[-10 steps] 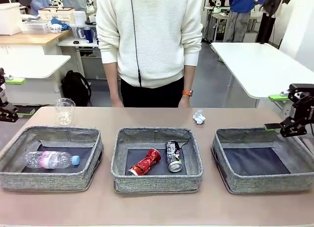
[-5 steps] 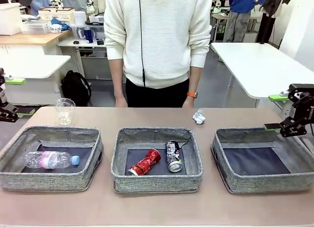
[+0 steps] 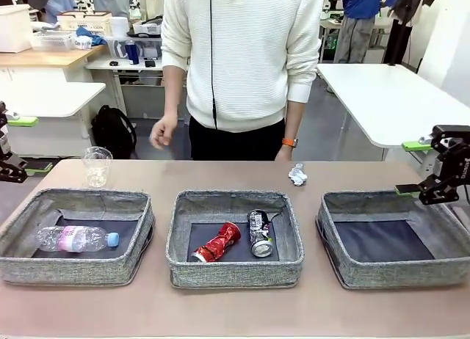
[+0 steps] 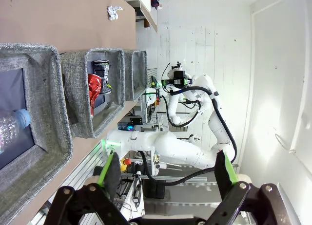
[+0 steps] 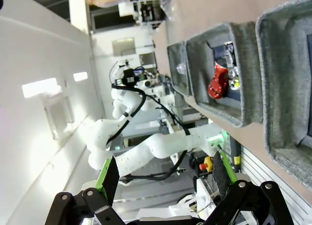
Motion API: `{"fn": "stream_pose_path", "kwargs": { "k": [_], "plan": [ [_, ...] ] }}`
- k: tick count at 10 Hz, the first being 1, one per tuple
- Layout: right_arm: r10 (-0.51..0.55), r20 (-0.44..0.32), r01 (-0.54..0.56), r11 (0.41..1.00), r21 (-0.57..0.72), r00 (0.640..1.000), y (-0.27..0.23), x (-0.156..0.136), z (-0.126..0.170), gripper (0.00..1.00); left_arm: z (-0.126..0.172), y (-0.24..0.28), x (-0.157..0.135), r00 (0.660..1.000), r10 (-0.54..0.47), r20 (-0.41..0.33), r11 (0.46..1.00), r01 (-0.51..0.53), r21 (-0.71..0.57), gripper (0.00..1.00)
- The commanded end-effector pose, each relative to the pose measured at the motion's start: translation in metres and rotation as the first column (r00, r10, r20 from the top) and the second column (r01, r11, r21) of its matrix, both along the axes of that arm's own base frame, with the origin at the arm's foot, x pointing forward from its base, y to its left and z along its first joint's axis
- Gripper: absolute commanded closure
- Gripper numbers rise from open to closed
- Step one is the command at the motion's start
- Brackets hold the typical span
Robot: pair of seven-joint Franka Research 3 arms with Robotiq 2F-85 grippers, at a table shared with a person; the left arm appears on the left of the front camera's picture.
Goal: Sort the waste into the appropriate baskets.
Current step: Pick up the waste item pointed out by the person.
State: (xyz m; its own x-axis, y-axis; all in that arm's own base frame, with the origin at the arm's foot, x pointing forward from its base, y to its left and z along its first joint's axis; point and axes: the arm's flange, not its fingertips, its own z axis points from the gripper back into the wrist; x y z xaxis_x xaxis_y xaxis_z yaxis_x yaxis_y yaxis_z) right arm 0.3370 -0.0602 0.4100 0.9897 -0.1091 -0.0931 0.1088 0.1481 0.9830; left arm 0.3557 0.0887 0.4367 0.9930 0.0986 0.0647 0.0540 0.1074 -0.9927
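Evidently the sorting is about half done, judging by what lies where. The bottle [image 3: 73, 238] rests on its side in the left basket [image 3: 44, 199]. The red can [image 3: 218, 243] and the dark can [image 3: 259, 232] lie close together in the middle basket [image 3: 235, 271], so metal seems to be grouped there and plastic on the left. The right basket [image 3: 389, 276] holds nothing that can be seen, which suggests it is meant for paper.

Two pieces remain out on the counter [image 3: 235, 310]. The cup [image 3: 97, 166] stands upright just behind the left basket, near the bin it probably belongs in. The paper wad [image 3: 297, 175] sits behind the gap between the middle and right baskets.

The left tool [image 4: 166, 172] hangs at the counter's left edge with its jaws spread and nothing between them. The right tool [image 5: 164, 172] waits the same way beside the right basket, released and empty. The person's hand [image 3: 163, 131] is raised above the far edge, touching nothing.
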Motion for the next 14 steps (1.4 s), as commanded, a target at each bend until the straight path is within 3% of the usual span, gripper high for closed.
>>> {"fn": "stream_pose_path", "kwargs": {
  "k": [1, 11, 12, 13, 14],
  "plan": [
    [0.003, -0.010, -0.003, 1.000, 0.014, 1.000, -0.002, 0.002, 0.005, 0.00, 0.001, -0.001, -0.004, 1.000, -0.013, 0.010, 1.000, 0.013, -0.001, 0.00],
    [0.003, -0.010, -0.003, 1.000, 0.014, 1.000, -0.002, 0.002, 0.005, 0.00, 0.000, 0.000, 0.000, 1.000, 0.000, 0.000, 1.000, 0.000, 0.000, 0.00],
    [0.003, -0.010, -0.003, 1.000, 0.014, 1.000, -0.002, 0.002, 0.005, 0.00, 0.005, -0.005, 0.011, 0.955, 0.265, 0.134, 0.817, -0.296, 0.495, 0.00],
    [0.003, -0.010, -0.003, 1.000, 0.014, 1.000, -0.002, 0.002, 0.005, 0.00, 0.012, -0.015, 0.021, 0.930, 0.263, 0.258, 0.540, -0.363, 0.759, 0.00],
    [0.003, -0.010, -0.003, 1.000, 0.014, 1.000, -0.002, 0.002, 0.005, 0.00, 0.020, -0.024, 0.030, 0.910, 0.249, 0.331, 0.307, -0.398, 0.864, 0.00]
  ]
}}
